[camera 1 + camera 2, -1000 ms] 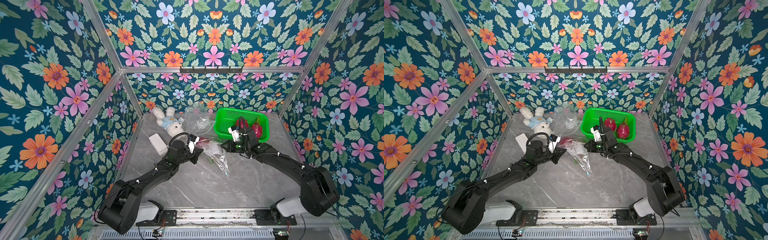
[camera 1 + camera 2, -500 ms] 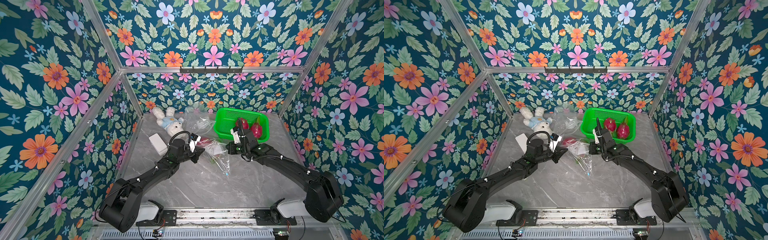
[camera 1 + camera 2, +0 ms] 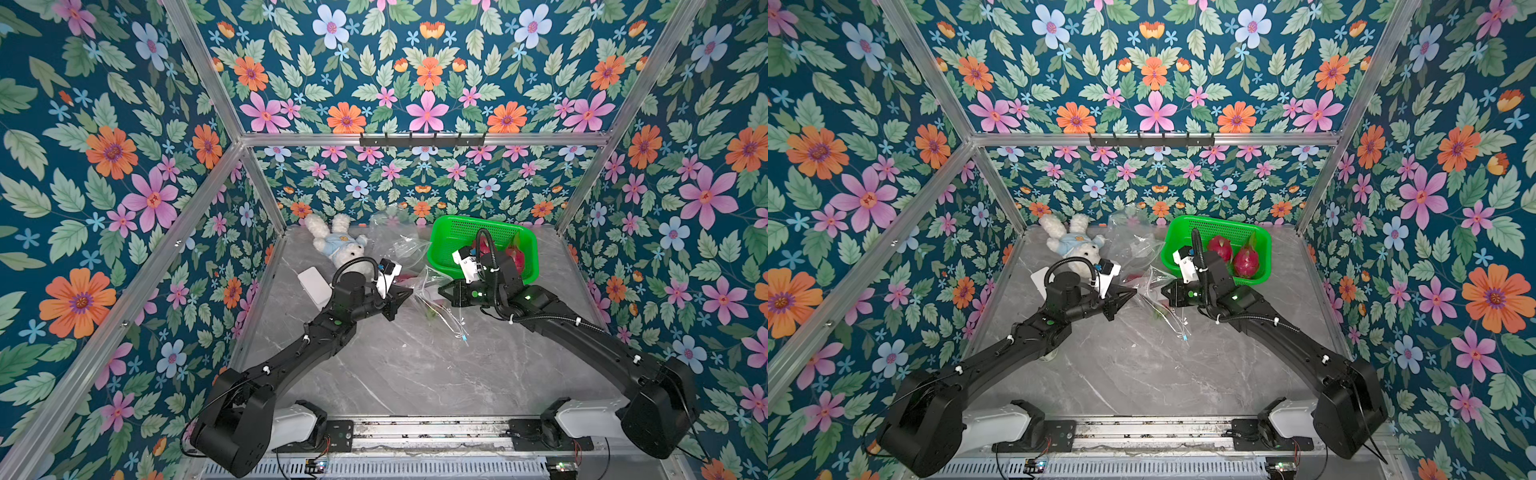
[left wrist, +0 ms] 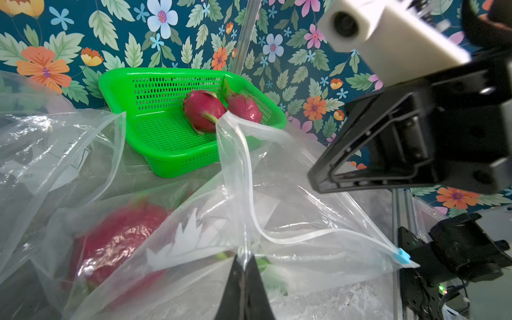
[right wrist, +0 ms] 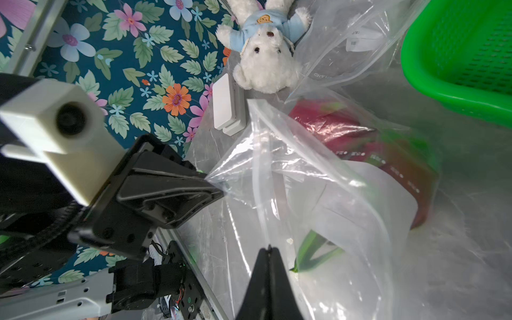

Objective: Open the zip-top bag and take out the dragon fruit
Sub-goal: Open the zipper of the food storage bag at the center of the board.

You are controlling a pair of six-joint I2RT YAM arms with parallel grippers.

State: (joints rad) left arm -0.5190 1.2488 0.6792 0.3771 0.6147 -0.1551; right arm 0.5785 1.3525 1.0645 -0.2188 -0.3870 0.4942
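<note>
The clear zip-top bag (image 3: 432, 301) (image 3: 1158, 301) lies mid-table between both grippers, with its blue slider (image 4: 401, 255) at one end of the zip strip. One magenta dragon fruit (image 4: 116, 238) (image 5: 346, 127) shows inside it. Two more dragon fruit (image 3: 1220, 247) (image 3: 1246, 259) lie in the green basket (image 3: 1217, 222). My left gripper (image 4: 245, 256) (image 3: 409, 291) is shut on the bag's edge film. From the opposite side, my right gripper (image 5: 268, 248) (image 3: 442, 291) is shut on the bag's other wall by the zip strip. The mouth gapes between them.
A white plush bear (image 3: 340, 245) and a white box (image 3: 313, 284) lie at the back left. A second, empty clear bag (image 3: 395, 237) lies behind the first. The basket (image 3: 478, 226) stands at the back right, close behind the right wrist.
The right gripper shifted slightly away, opened a little and shut again on the bag. The bag's film now stands higher between the grippers. The left arm has risen a little.
</note>
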